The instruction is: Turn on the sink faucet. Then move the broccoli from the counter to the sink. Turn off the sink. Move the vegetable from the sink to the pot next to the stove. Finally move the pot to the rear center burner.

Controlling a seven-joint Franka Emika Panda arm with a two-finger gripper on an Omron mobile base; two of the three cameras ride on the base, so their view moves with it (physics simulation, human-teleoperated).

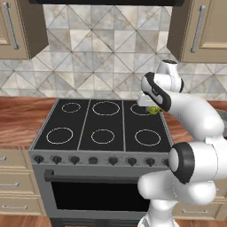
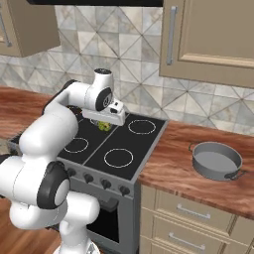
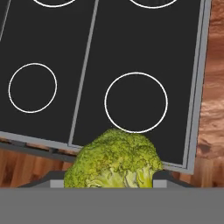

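My gripper [image 1: 151, 109] hangs over the stove's front right burner, shut on the green broccoli [image 1: 154, 110]. From the right, the gripper [image 2: 104, 124] holds the broccoli [image 2: 104, 126] just under the hand, well above the black cooktop. In the hand view the broccoli [image 3: 114, 159] fills the gap of the gripper [image 3: 109, 180] and hides most of the fingers. The grey pot [image 2: 217, 160] sits on the wooden counter right of the stove. The rear center burner [image 1: 106, 107] is bare. Sink and faucet are out of view.
The black stove [image 1: 102, 126] has several white-ringed burners and a row of knobs [image 1: 93, 160] along its front. Wooden counter [image 2: 173, 171] runs on both sides. Wall cabinets [image 2: 208, 37] hang above, and a tiled wall stands behind.
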